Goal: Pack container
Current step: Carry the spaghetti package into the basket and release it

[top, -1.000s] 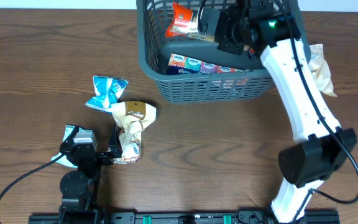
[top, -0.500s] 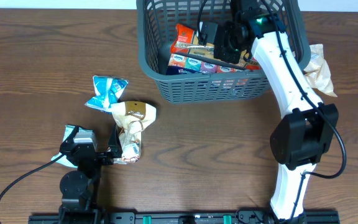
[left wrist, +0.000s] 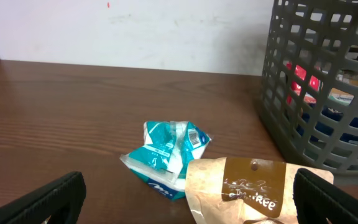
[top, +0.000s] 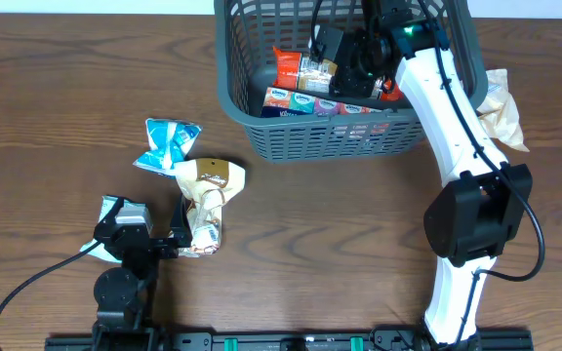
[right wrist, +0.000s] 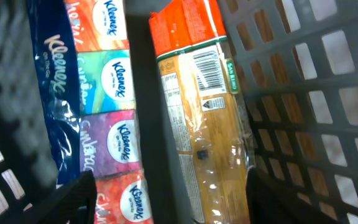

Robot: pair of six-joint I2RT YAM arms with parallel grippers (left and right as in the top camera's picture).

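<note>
The container (top: 230, 93) is a dark grey lattice basket at the back of the table. Inside lie a multi-pack of Kleenex tissues (top: 322, 103) and an orange-and-clear snack packet (top: 299, 70). My right gripper (top: 347, 60) reaches down into the basket and stands open. In the right wrist view its fingers straddle the snack packet (right wrist: 199, 106), which lies loose between the tissues (right wrist: 104, 106) and the basket wall (right wrist: 303, 93). My left gripper (top: 144, 234) rests open near the front left, with nothing between its fingers (left wrist: 48, 199).
A teal packet (top: 169, 144), a brown-labelled paper packet (top: 213, 175) and a white printed packet (top: 203, 224) lie front left, just ahead of the left gripper. A beige packet (top: 503, 107) lies right of the basket. The right arm (top: 457, 127) crosses the basket's front rim.
The right gripper has opened and let go of the orange snack packet, which now lies flat in the basket behind the tissues. The left arm has not moved.
</note>
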